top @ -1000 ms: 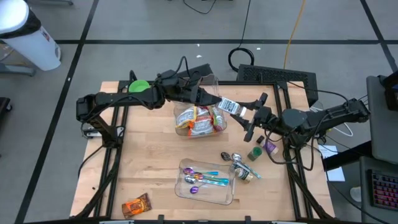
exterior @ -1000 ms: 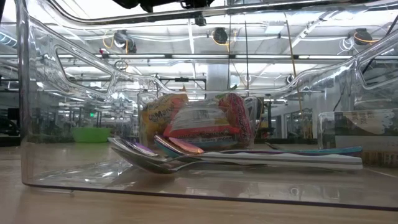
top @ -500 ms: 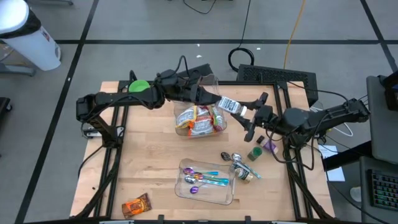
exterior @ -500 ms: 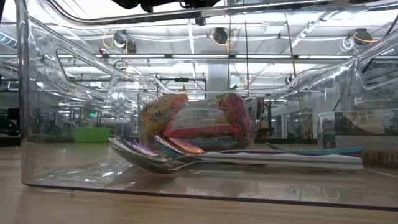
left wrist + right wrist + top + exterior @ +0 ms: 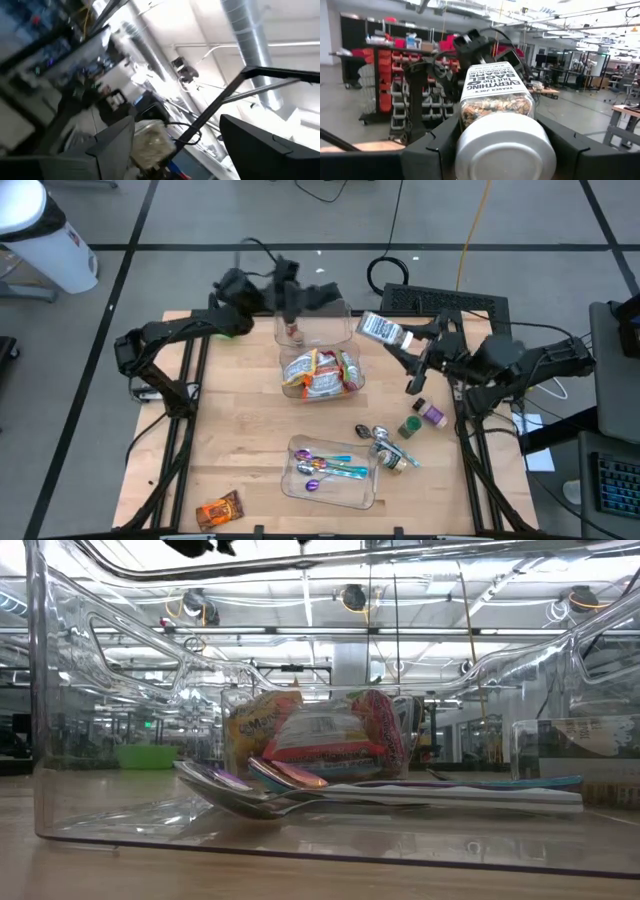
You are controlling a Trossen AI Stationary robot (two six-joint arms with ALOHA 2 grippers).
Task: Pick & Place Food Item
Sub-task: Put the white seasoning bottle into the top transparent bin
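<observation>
My right gripper (image 5: 402, 343) is shut on a seasoning jar (image 5: 378, 329) with a white label and a white lid (image 5: 505, 150). It holds the jar in the air to the right of a clear container (image 5: 322, 385) of food packets (image 5: 320, 735). My left gripper (image 5: 298, 296) is raised over that container's far end. It is open and tipped upward, with nothing between its fingers (image 5: 112, 147). My right gripper pinches the jar between its two fingers (image 5: 427, 147) at the lid end (image 5: 470, 131), one finger on each side. The fingers come roughly level from the table's right and lie along the jar. The jar is lifted clear, lying about level, its bottom pointing away from the wrist.
A second clear container (image 5: 330, 472) with spoons (image 5: 300, 792) sits at the front centre. Small spice jars (image 5: 410, 425) stand to its right. A wrapped snack (image 5: 218, 510) lies at the front left. A green bowl (image 5: 228, 320) is at the far left.
My left gripper has drawn back from the jar, gone up and toward the table's far edge, and tipped upward. My right gripper has risen with the jar, which now stands higher and farther from the container.
</observation>
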